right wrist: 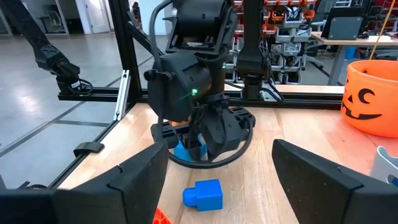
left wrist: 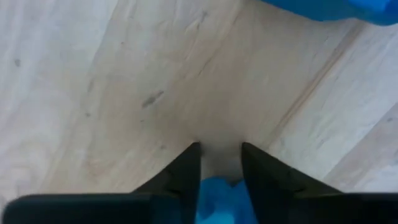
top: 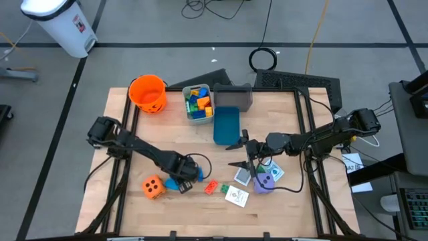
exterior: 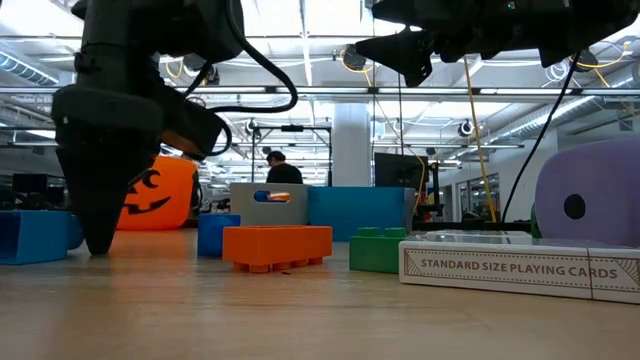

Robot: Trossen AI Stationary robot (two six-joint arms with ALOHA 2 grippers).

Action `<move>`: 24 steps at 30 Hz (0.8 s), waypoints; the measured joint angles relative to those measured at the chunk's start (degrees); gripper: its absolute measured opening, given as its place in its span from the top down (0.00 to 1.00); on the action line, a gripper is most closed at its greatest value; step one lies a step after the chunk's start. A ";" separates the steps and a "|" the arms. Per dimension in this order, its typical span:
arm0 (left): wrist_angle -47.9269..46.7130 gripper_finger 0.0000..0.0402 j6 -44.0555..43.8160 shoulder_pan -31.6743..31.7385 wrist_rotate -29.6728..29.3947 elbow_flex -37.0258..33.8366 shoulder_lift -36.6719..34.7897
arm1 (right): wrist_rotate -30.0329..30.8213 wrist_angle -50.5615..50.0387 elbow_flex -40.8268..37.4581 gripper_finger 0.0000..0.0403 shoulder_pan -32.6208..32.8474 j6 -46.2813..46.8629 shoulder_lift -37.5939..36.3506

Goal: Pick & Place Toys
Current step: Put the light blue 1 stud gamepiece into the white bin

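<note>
A blue block point(left wrist: 219, 198) lies by the two dark fingers of the empty left gripper point(left wrist: 219, 163), low over the bare wooden table point(left wrist: 112, 93) near its front left; only the top of the block shows in the left wrist view, the rest cut off by the picture's edge. From above the same block point(top: 175, 183) is mostly hidden beneath the gripper's body, and the low view shows only the dark fingertips reaching down to the tabletop. The right wrist view catches a sliver of blue under the left gripper and, apart from it, a second blue block point(right wrist: 203, 194) lying free on the wood. Just beside the left gripper lies the orange dotted die point(top: 153, 187), and on the other side an orange block point(exterior: 277, 245) and a green block point(exterior: 378, 249). Further right are the picture cards point(top: 237, 195) and a card box point(exterior: 520, 268), with the purple die point(top: 265, 181) partly covered by the right gripper point(top: 239, 154), which hangs above them with its fingers spread wide and nothing between them. At the table's back stand the pumpkin bucket point(top: 148, 94), a grey bin point(top: 198, 104) of blocks, a blue bin point(top: 226, 124) and another grey bin point(top: 233, 96). In the low view a person point(exterior: 282, 166) shows far off in the room.
</note>
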 joint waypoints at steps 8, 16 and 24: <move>-0.97 0.40 6.08 3.76 8.06 0.34 -0.12 | 0.00 0.01 0.00 0.30 0.00 0.00 0.01; -1.83 0.32 9.40 3.15 1.15 3.54 -7.38 | 0.00 -0.81 -0.09 0.30 -0.02 0.00 0.01; -3.36 0.34 14.59 -7.01 -1.22 3.37 -9.50 | 0.00 -1.24 -0.09 0.30 -0.02 0.00 0.01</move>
